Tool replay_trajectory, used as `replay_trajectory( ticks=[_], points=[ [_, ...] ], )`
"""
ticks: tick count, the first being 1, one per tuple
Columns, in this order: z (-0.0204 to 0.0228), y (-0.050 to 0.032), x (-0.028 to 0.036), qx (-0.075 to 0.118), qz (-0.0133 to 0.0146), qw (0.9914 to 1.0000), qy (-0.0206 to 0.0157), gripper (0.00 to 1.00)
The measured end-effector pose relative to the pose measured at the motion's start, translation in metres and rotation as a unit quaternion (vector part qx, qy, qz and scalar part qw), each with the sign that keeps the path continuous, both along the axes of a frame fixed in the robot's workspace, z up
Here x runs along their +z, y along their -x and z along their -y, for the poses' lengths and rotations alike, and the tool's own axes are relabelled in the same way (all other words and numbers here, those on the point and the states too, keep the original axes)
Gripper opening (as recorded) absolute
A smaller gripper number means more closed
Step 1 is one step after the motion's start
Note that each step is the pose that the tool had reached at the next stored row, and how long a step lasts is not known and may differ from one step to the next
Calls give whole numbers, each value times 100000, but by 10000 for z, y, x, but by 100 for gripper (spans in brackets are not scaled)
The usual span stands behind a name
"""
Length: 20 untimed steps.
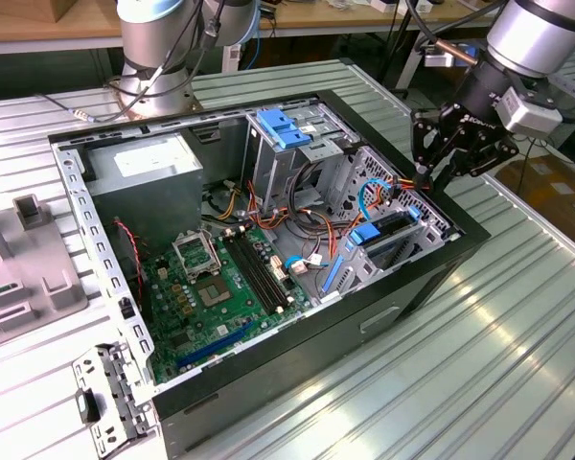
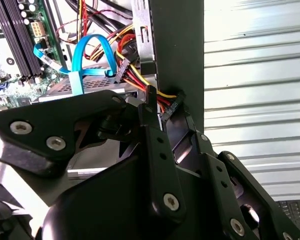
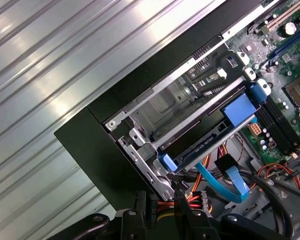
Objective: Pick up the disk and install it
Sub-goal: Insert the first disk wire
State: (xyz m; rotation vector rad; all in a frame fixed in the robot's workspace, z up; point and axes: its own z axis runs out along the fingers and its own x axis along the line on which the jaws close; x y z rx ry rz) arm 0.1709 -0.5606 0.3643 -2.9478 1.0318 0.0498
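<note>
The disk (image 3: 206, 146), a dark slab in a bright blue carrier, lies in the drive cage at the corner of the open black computer case (image 1: 402, 297). In the exterior view the disk (image 1: 391, 230) sits low in the case's right end. My gripper (image 1: 427, 178) hangs over that end's rim. In both wrist views its fingers are part open around a black power connector (image 2: 171, 101) with red, yellow and black wires, just beside the disk's end. The gripper (image 3: 162, 202) meets those wires near the case's corner. A light-blue flat cable (image 2: 90, 55) loops by the disk.
The case lies open on a ribbed metal table (image 1: 489, 355). Inside are a grey power supply box (image 1: 144, 177), a green motherboard (image 1: 211, 287), bundled cables and a light-blue latch (image 1: 283, 129). A grey fixture (image 1: 29, 259) stands on the exterior view's left.
</note>
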Motion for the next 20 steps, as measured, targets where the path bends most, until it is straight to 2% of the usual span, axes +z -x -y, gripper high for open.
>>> replay_trajectory(
  ticks=[8, 12, 20],
  points=[
    [2, -42, -2, -2477, -17, 99969, -20, 36],
    [12, -100, -1, -2548, -110, 99967, -41, 36],
    [12, -106, -1, -2548, -117, 99967, -44, 35]
  ],
)
